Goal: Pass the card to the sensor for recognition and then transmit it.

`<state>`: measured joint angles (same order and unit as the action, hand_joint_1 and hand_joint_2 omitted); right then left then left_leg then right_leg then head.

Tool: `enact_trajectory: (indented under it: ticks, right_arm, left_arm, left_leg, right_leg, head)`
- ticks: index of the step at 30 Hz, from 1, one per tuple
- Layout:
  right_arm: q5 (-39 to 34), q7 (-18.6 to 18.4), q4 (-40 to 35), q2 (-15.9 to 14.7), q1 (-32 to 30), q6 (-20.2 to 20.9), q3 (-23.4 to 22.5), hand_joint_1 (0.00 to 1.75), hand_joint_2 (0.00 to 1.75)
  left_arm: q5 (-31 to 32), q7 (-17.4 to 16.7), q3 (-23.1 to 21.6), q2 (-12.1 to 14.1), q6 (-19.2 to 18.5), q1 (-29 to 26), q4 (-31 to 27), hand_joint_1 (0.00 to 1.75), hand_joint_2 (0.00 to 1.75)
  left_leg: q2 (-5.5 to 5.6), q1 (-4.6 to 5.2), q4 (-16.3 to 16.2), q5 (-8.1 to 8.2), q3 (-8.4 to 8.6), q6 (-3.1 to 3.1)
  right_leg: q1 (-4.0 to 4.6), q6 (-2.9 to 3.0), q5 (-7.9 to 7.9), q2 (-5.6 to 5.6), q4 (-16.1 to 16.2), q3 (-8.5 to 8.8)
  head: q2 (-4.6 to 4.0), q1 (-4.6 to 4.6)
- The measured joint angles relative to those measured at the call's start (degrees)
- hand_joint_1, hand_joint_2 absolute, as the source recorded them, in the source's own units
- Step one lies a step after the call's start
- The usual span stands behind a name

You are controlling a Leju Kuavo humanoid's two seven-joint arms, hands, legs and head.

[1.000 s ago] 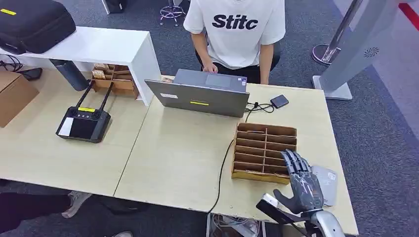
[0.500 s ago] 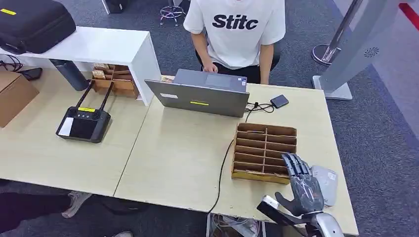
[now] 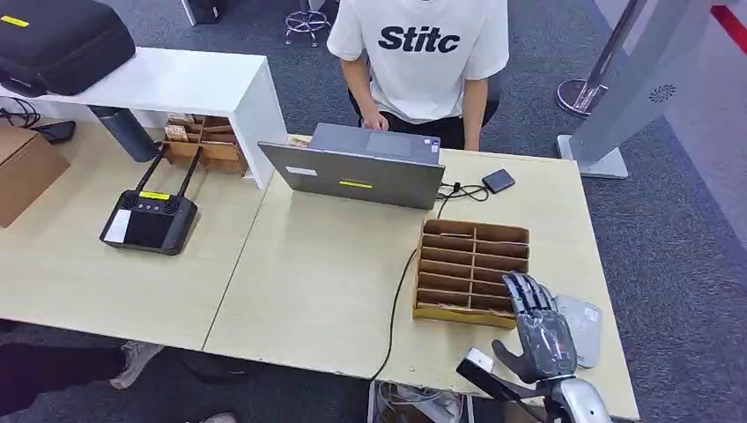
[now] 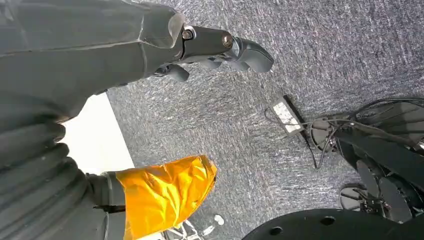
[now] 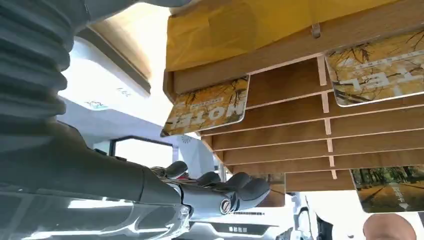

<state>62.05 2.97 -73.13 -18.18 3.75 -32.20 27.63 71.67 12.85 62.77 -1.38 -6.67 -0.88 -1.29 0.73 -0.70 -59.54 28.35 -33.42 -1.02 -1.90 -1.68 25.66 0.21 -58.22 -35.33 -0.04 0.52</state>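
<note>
we see our right robot hand raised over the near right corner of the desk, just in front of the wooden card rack, its fingers straight, spread a little and holding nothing. in the right wrist view the same robot hand reaches toward the rack's open slots, fingers only slightly bent and still short of the cards. one yellow-leaf card sticks out of a slot near the rack's end, a second like it sits in the neighbouring column, and a darker card with a tree-lined road lies in another slot further along. just to the right of our hand on the desk rests a flat grey device, perhaps the sensor, though the view is too small for us to be sure.

our left robot hand hangs over grey carpet, its fingers loosely curled and apart, with nothing in them.

behind the rack a grey laptop stands open, and a person in a white t-shirt sits at it. a black cable runs across the desk past the rack. on the left desk lies a black remote controller with two antennas
</note>
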Motion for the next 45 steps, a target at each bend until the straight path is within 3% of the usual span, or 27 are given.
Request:
enact_trajectory:
  ticks: [2,3,4,16,17,19,20,21,25,32,39,42,45]
  right_arm:
    - [0.7,-0.4,0.2,0.0,0.1,-0.2,0.0,0.0,1.75]
    - [0.9,-0.4,0.3,0.0,0.2,-0.4,0.0,0.14,1.75]
    - [0.9,-0.4,0.4,0.0,0.2,-0.6,0.0,0.77,1.75]
    - [1.4,-0.5,1.0,0.0,0.7,-1.6,0.0,0.77,1.75]
    - [1.4,-0.5,1.0,0.0,0.8,-1.6,0.0,1.31,1.75]
    - [1.4,-0.5,1.0,0.0,0.8,-1.6,0.1,1.31,1.75]
    - [1.4,-0.5,1.0,0.0,0.9,-1.7,0.1,1.54,1.75]
    - [1.4,-0.5,1.0,0.0,0.9,-1.7,0.1,1.61,1.75]
    - [1.4,-0.6,1.0,0.0,1.0,-1.6,0.1,1.34,1.75]
    - [0.7,-0.5,1.0,0.0,1.0,-1.4,0.1,1.1,1.75]
    - [0.4,-0.5,1.2,0.0,1.0,-0.9,0.1,1.34,1.75]
    - [0.5,-0.5,1.1,0.0,1.1,-1.1,0.1,1.75,1.75]
    - [0.9,-0.4,1.1,0.0,1.3,-1.8,0.0,1.75,1.75]
  left_arm:
    - [0.0,0.0,0.0,0.0,0.1,0.0,0.0,0.0,1.75]
    - [0.0,0.0,0.0,0.0,0.2,0.0,0.0,0.0,1.75]
    - [0.0,0.0,0.0,0.0,0.2,0.0,0.0,0.0,1.75]
    - [0.0,0.0,-0.2,0.0,0.2,0.0,0.0,0.0,1.75]
    - [0.0,0.0,-0.2,0.0,0.2,0.0,0.0,0.0,1.75]
    - [0.0,0.0,-0.2,0.0,0.2,0.0,0.0,0.0,1.75]
    - [0.0,0.0,-0.2,0.0,0.2,0.0,0.0,0.0,1.75]
    - [0.0,0.0,-0.2,0.0,0.2,0.0,0.0,0.0,1.75]
    - [0.0,0.0,-0.2,0.0,0.5,0.0,0.0,0.0,1.75]
    - [0.0,0.0,-0.3,0.0,0.0,0.0,0.0,0.0,1.75]
    - [0.3,0.0,-0.9,0.0,0.0,0.0,0.0,0.0,1.75]
    - [0.3,0.0,-1.1,0.0,-0.2,0.1,0.0,0.0,1.75]
    - [0.5,0.0,-1.2,0.1,-0.3,0.1,0.0,0.0,1.75]
  left_leg:
    - [0.0,0.0,0.0,0.0,-0.01,0.0]
    - [0.0,0.0,0.0,0.0,-0.01,0.0]
    - [0.0,0.0,0.0,0.0,-0.01,0.0]
    - [0.0,0.0,0.0,0.0,-0.01,0.0]
    - [0.0,0.0,0.0,0.0,-0.01,0.0]
    - [0.0,0.0,0.0,0.0,-0.01,0.0]
    - [0.0,0.0,0.0,0.0,0.0,0.0]
    - [0.0,0.0,0.0,0.0,-0.01,0.0]
    - [0.01,0.0,0.0,0.0,-0.01,0.0]
    - [0.0,0.0,0.0,0.0,0.0,0.0]
    - [0.0,0.0,0.0,0.0,0.02,0.0]
    - [0.0,0.0,0.0,0.0,0.01,0.0]
    - [0.0,0.0,0.0,0.0,-0.01,0.0]
  right_leg:
    - [0.0,0.0,0.0,0.0,0.0,0.0]
    - [0.0,0.0,0.0,0.0,0.0,0.0]
    - [0.0,0.0,0.0,0.0,0.0,0.0]
    - [0.0,0.0,0.0,0.0,0.0,0.0]
    - [0.0,0.0,0.0,0.0,0.0,0.0]
    - [0.0,0.0,0.0,0.0,0.0,0.0]
    - [0.0,0.0,0.0,0.0,0.0,0.0]
    - [0.0,0.0,0.0,0.0,0.0,0.0]
    - [0.0,0.0,0.0,0.0,0.0,0.0]
    - [0.0,0.0,0.0,0.0,0.0,0.0]
    - [0.0,0.0,0.0,0.0,0.0,0.0]
    - [0.0,0.0,0.0,0.0,0.0,0.0]
    - [0.0,0.0,0.0,0.0,0.0,0.01]
  head:
    - [0.0,0.0]
    - [0.0,0.0]
    - [0.0,0.0]
    - [0.0,0.0]
    - [0.0,0.0]
    - [0.0,0.0]
    - [0.0,0.0]
    - [0.0,-0.02]
    - [0.0,-0.02]
    - [0.0,0.0]
    - [0.0,0.0]
    - [0.0,0.0]
    - [0.0,0.0]
